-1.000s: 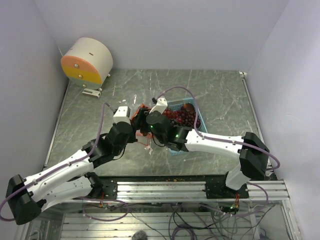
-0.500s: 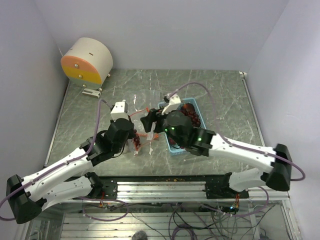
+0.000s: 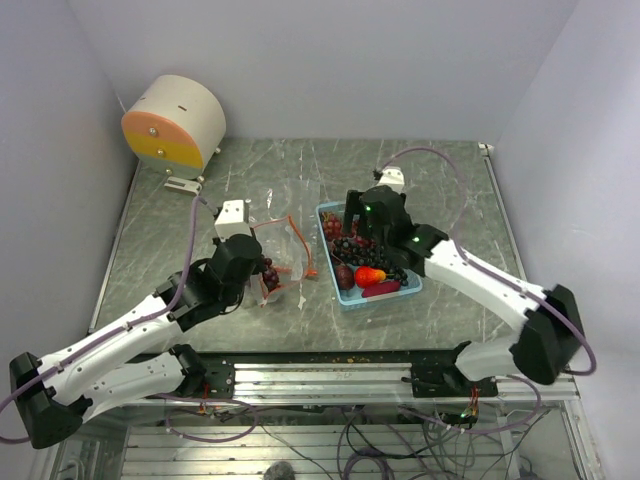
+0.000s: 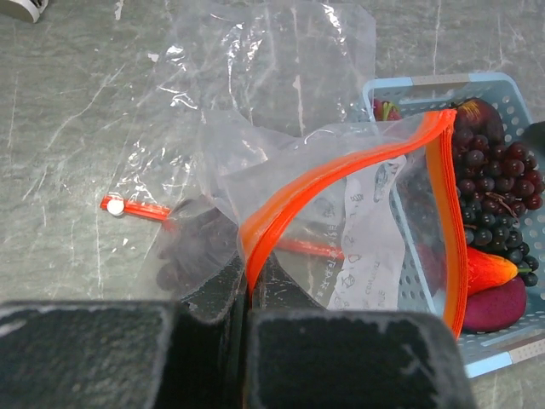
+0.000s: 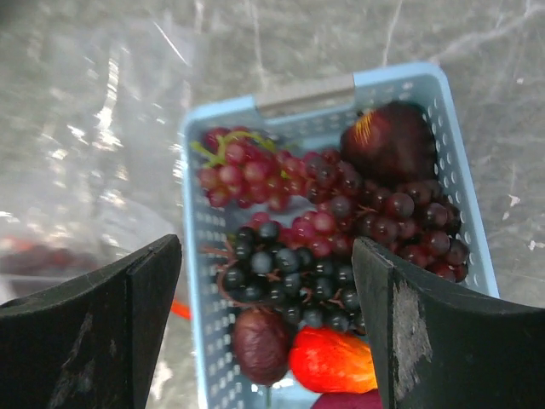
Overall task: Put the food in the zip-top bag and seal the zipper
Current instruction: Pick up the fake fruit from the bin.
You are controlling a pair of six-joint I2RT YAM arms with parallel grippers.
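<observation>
The clear zip-top bag (image 3: 272, 238) lies left of the light blue tray (image 3: 407, 287). My left gripper (image 3: 255, 272) is shut on the bag's orange-red zipper (image 4: 341, 170), pinching the strip between its fingertips (image 4: 247, 285) and holding the mouth open toward the tray. A dark grape cluster (image 4: 192, 245) lies inside the bag. My right gripper (image 5: 268, 298) is open and empty above the tray (image 5: 306, 89), over red grapes (image 5: 247, 175), dark grapes (image 5: 294, 273), a dark red round fruit (image 5: 387, 141) and a red-orange fruit (image 5: 332, 358).
An orange-and-cream cylinder (image 3: 175, 122) stands at the back left corner. The zipper's loose end with a white slider (image 4: 115, 205) lies on the marble table (image 3: 160, 240). A purple fruit (image 4: 498, 307) lies in the tray's near end.
My right gripper moved from over the bag back right to above the tray and is now open and empty. A grape cluster now lies in the bag. My left gripper rose slightly, still holding the zipper.
</observation>
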